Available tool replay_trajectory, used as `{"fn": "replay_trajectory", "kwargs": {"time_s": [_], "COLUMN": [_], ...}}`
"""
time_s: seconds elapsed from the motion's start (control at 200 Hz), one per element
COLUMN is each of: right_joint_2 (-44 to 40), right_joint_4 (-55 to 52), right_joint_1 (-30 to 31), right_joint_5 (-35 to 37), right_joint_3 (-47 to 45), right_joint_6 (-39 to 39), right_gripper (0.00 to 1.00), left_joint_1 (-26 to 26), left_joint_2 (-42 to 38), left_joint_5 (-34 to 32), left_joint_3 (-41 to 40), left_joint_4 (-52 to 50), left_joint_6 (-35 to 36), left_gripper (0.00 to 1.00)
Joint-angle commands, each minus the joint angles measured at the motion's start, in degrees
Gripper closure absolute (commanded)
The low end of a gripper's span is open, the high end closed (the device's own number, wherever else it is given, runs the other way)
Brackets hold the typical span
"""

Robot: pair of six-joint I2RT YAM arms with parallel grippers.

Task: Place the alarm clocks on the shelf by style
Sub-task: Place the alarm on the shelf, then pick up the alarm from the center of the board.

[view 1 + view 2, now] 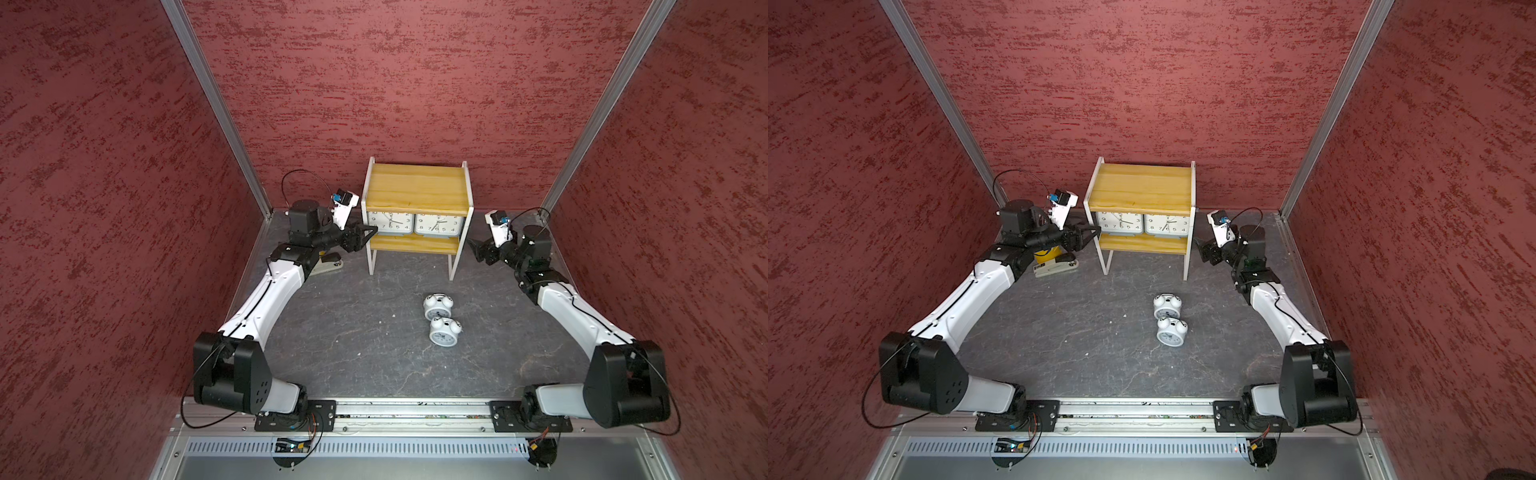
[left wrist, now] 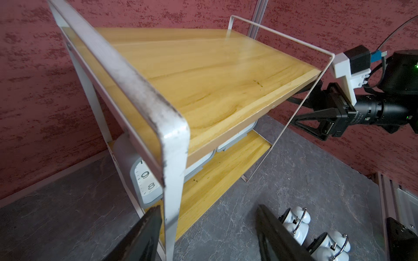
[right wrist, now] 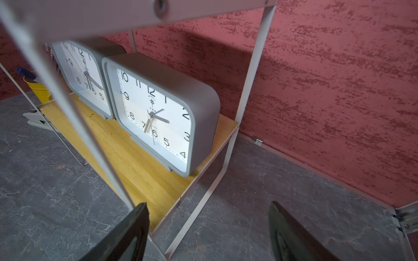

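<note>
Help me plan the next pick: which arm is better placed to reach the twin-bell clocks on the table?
Right. The right gripper, open and empty, looks nearer the two twin-bell clocks, which lie toward its side; the left gripper is farther off.

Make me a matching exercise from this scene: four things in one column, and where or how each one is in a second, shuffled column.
Things
1. grey clocks
2. twin-bell clocks
3. stapler
4. left gripper

Places or states
A. on the table, in front of the shelf
B. open, close to the shelf's left frame
C. side by side on the shelf's lower board
D. on the table, left of the shelf

Pairs: 1-C, 2-A, 3-D, 4-B
</note>
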Motion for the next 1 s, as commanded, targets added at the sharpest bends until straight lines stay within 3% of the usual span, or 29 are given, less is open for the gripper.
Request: {"fn": "replay_trajectory", "kwargs": {"time_s": [0.0, 0.18, 0.466, 0.751, 0.892, 0.992], "right_joint_2": [-4.55, -12.12, -19.51, -15.08, -11.21, -9.35], "right_joint_4": [-3.20, -7.30, -11.42, -12.37, -13.69, -15.56], "right_joint_1": [-0.27, -0.27, 4.04, 14.51, 16.42, 16.95], "right_joint_5": [2.01, -1.43, -10.47, -9.91, -7.87, -7.40], "right_joint_3": [-2.70, -7.72, -15.34, -16.43, -14.72, -13.38], "right_joint_6": [0.88, 3.43, 7.58, 7.72, 6.74, 5.42], "right_gripper": [0.16, 0.16, 0.19, 0.28, 0.38, 0.39], "left_joint_1": [0.20, 0.55, 0.38, 0.49, 0.80, 0.88], "left_joint_2": [-4.09, -9.95, -14.53, -15.09, -15.30, -15.72], "left_joint_5": [-4.58, -6.40, -2.09, -0.69, -0.51, -0.60], "left_joint_3": [-2.21, -6.30, -12.12, -15.41, -15.35, -15.45], "left_joint_4": [-0.98, -2.88, -8.54, -6.10, -6.75, -6.75], "left_joint_6": [0.78, 1.37, 2.20, 1.24, 1.19, 1.45], "left_gripper": [0.31, 0.29, 0.30, 0.31, 0.31, 0.31]}}
